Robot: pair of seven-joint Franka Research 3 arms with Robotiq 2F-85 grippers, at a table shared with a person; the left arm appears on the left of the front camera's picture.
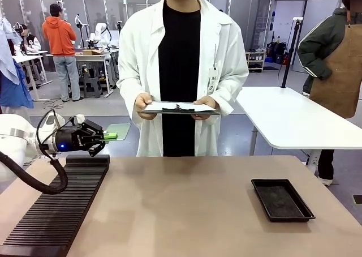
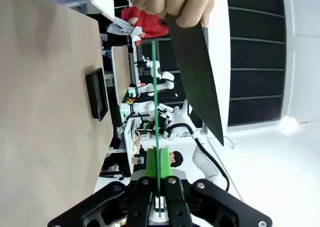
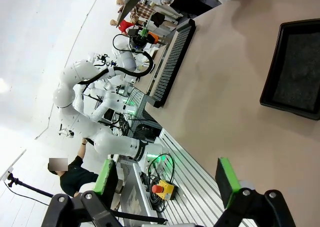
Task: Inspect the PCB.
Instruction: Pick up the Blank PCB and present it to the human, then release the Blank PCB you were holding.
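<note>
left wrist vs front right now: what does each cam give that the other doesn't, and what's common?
Left wrist: the PCB edge-on, a thin green line clamped between the left gripper pads, plus the clipboard from its dark underside, with a person's hand gripping it.
Front: the PCB's flat pale face, the slotted black rack on the table's left, and the paper on top of the clipboard.
Both: the left gripper shut on the PCB, and the black tray on the table.

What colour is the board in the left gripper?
Pale grey-green PCB, seen best in the front view; edge-on in the left wrist view it looks bright green.
</note>
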